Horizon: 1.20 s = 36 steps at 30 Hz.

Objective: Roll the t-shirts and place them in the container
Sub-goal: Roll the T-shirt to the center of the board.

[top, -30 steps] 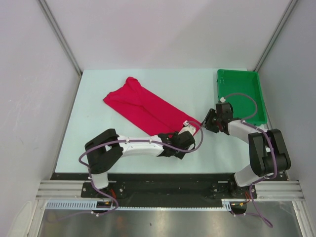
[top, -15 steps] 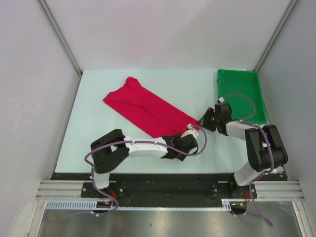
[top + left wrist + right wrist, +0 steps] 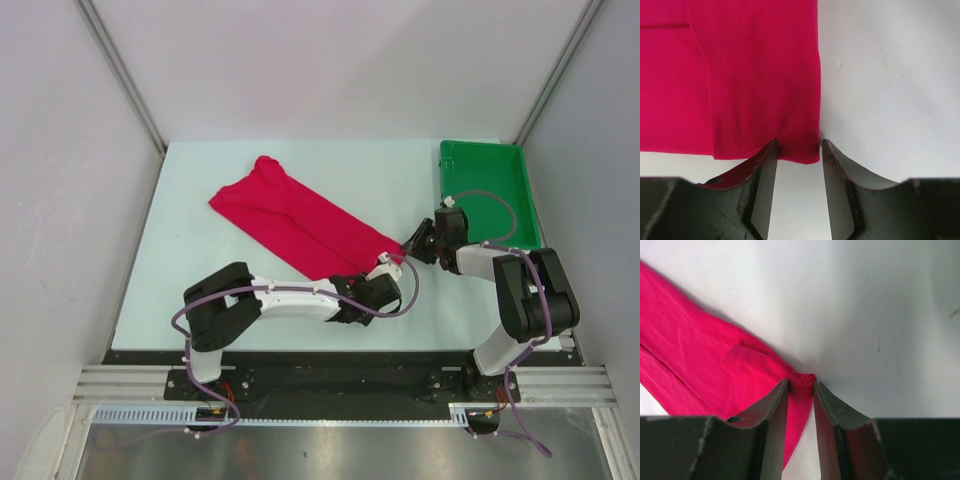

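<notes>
Both arms have edged inward since the earlier frame: the left forearm has slid right along the near side of the pale counter (image 3: pixel 200 270), the right wrist has advanced left to the cloth's end, and both pairs of fingers have narrowed.

Left arm: the left gripper (image 3: pixel 798 147) sits low at the near corner of the plain crimson-red cotton t-shirt (image 3: pixel 300 220). Its fingers are spread, one on each side of the stitched hem corner. The cloth between them lies flat and unpuckered, so no pinch is made yet.

T-shirt: it lies on the counter as a long, narrow folded band, running diagonally from the far left toward the near right. The length is flat except at the near right end, which is folded back over the band. A first turn of a roll shows at that end.

Right arm: the right gripper (image 3: pixel 801 385) is at the other corner of the same short end. Its fingers stand close together with the cloth tip in the narrow gap between them. Whether they actually pinch it cannot be told.

Far right: the green rectangular plastic tray (image 3: pixel 480 165) stands well apart from the shirt, and no part of the shirt is in it.

Assessment: folding into a band appears finished, while rolling has just started. Securing both corners is the step in hand. Remaining work, as judged, is the rest of the roll along the band toward its far end.
</notes>
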Motion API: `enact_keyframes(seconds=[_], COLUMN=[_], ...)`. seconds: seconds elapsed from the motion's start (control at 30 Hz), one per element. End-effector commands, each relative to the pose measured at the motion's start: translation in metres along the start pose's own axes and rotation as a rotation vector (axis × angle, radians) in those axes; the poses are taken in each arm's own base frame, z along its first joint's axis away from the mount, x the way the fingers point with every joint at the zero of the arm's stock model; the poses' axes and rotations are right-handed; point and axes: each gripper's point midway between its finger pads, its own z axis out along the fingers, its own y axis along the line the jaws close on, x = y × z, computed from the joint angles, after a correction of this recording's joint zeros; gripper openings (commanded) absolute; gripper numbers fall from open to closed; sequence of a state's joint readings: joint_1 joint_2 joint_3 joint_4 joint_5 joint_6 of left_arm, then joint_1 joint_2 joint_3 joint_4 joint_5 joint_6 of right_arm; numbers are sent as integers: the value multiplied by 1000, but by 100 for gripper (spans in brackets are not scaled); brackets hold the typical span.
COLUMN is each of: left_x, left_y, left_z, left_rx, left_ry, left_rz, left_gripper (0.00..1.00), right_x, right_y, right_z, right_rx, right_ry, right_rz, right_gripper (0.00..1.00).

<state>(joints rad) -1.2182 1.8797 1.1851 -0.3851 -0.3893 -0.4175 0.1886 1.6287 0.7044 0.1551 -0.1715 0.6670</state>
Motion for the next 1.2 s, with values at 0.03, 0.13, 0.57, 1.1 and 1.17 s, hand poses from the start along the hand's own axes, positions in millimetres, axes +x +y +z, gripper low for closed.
enact_keyframes(seconds=[0.03, 0.13, 0.57, 1.1, 1.17], left_x=[-13, -17, -22, 5, 7], left_y=[-2, -2, -10, -10, -7], left_z=[-19, -24, -29, 1, 1], left_rx=[-15, -6, 22, -14, -27], left_ry=[-45, -66, -86, -24, -22], left_rz=[12, 4, 6, 27, 27], left_gripper=[47, 51, 40, 36, 32], right_x=[10, 9, 9, 8, 7], right_y=[-13, -12, -13, -12, -11], right_z=[4, 3, 2, 3, 3], right_rx=[45, 45, 52, 46, 43], right_ry=[23, 21, 19, 20, 18], right_rz=[9, 7, 6, 4, 6], right_gripper=[30, 29, 25, 23, 20])
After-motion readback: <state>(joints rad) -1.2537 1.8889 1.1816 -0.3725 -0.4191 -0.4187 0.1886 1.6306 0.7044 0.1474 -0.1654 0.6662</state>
